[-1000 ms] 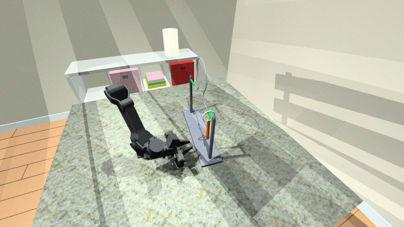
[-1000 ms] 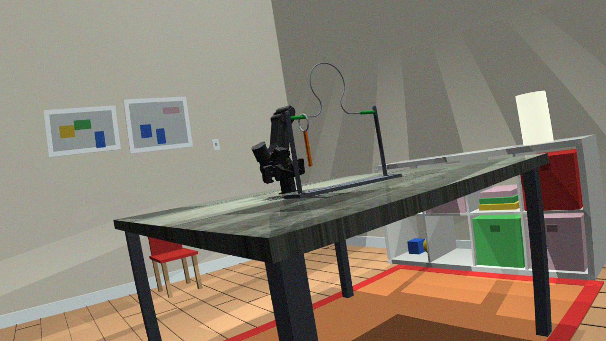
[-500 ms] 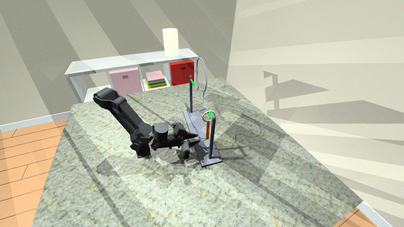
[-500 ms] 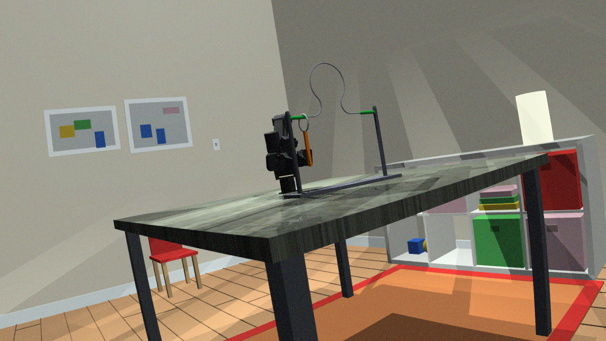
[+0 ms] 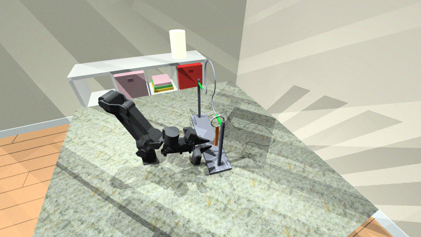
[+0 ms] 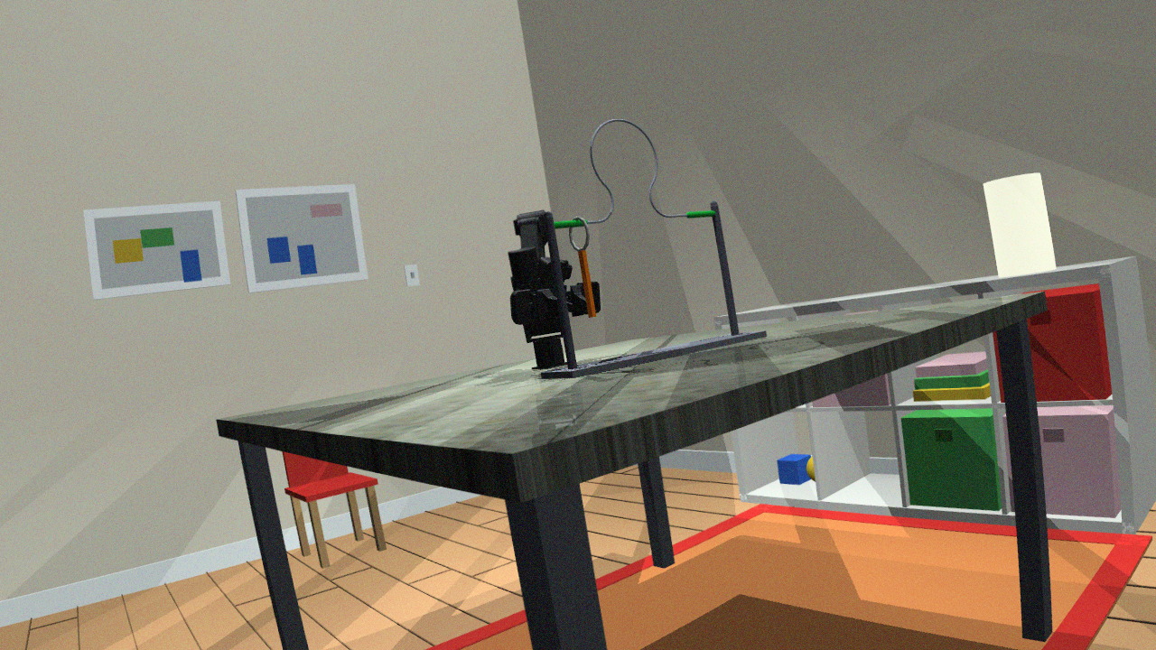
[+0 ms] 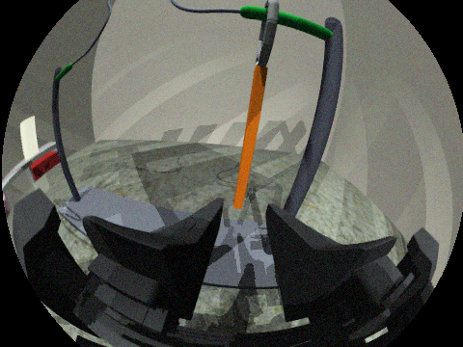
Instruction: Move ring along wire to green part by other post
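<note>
The metal ring (image 5: 211,121) (image 7: 267,43) hangs around the near green part (image 6: 565,224) (image 7: 299,22), beside the near post (image 5: 220,147) (image 7: 320,125). Its orange handle (image 5: 216,136) (image 6: 587,283) (image 7: 249,140) hangs down, tilted in the wrist view. My gripper (image 5: 210,143) (image 7: 245,206) is open and empty; its fingertips are short of the handle, whose lower end shows between them in the wrist view. The thin grey wire (image 5: 214,79) (image 6: 618,121) arches to the far green part (image 5: 200,85) (image 6: 700,214) at the far post (image 5: 199,101) (image 6: 726,278).
Both posts stand on a grey base plate (image 5: 203,123) (image 7: 121,212) on the stone-patterned table (image 5: 264,200) (image 6: 404,412). The near post is close to the handle, on its right in the wrist view. A white shelf (image 5: 117,68) with boxes stands behind the table.
</note>
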`<state>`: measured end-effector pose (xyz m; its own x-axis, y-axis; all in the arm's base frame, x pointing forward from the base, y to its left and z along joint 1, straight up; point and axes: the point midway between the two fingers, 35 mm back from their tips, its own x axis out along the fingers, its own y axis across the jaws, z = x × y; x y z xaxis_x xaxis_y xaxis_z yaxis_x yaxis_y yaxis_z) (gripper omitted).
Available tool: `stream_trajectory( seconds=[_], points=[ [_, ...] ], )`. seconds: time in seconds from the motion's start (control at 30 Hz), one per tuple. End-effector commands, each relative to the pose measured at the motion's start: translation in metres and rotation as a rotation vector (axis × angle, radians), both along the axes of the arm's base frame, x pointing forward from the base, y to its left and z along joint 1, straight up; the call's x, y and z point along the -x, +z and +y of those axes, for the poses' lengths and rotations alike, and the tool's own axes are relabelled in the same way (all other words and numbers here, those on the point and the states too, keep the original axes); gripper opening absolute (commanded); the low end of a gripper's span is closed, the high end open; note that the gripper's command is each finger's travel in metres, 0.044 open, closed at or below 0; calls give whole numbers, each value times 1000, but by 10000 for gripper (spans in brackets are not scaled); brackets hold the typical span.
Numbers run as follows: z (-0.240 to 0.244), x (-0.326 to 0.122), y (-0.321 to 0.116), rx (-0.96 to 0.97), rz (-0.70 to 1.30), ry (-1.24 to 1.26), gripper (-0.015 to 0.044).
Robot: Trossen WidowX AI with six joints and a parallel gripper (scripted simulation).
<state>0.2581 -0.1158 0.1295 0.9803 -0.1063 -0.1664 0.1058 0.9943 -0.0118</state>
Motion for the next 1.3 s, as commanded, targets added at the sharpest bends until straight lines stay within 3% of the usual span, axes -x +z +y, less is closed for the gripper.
stream_trajectory(
  seconds=[0.0, 1.27],
  points=[
    [-2, -5, 1, -2, -4, -6, 160],
    [-4, -61, -11, -3, -10, -6, 160]
  ],
)
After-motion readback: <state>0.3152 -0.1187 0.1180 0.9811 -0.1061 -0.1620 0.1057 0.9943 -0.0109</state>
